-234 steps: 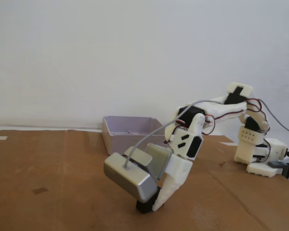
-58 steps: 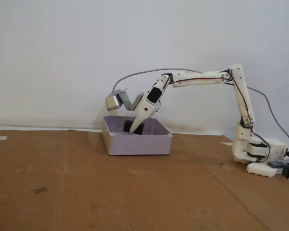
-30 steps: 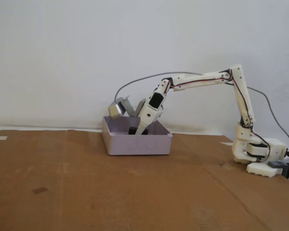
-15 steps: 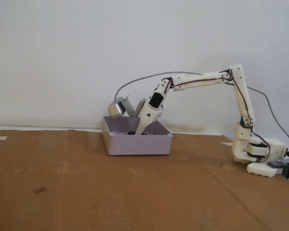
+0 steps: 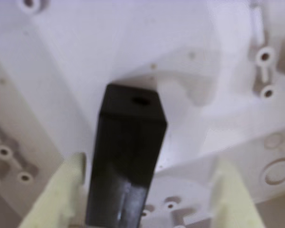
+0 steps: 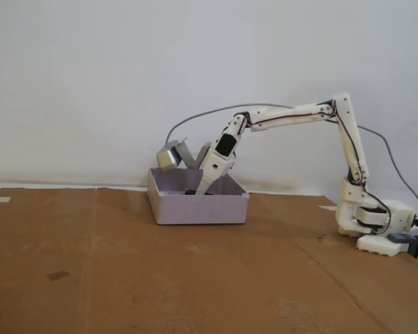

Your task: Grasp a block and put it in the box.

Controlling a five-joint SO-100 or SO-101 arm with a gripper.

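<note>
**Block down inside the box, jaws apart**

Reaching from the base at the right of the fixed view, stretched out over the cardboard-covered table (image 6: 125, 278), wrist tipped down into the box (image 6: 195, 207). Gripper (image 6: 197, 191) lowered below the box's rim, with the grey metallic casing (image 6: 170, 157) on the wrist just above the back wall.

In the wrist view: black block (image 5: 126, 156) lying flat on the pale box floor (image 5: 85, 57), between the two pale fingers (image 5: 61, 190). Jaws spread wide; a clear gap on the right side of the block, left finger just beside it, contact unclear.
</note>
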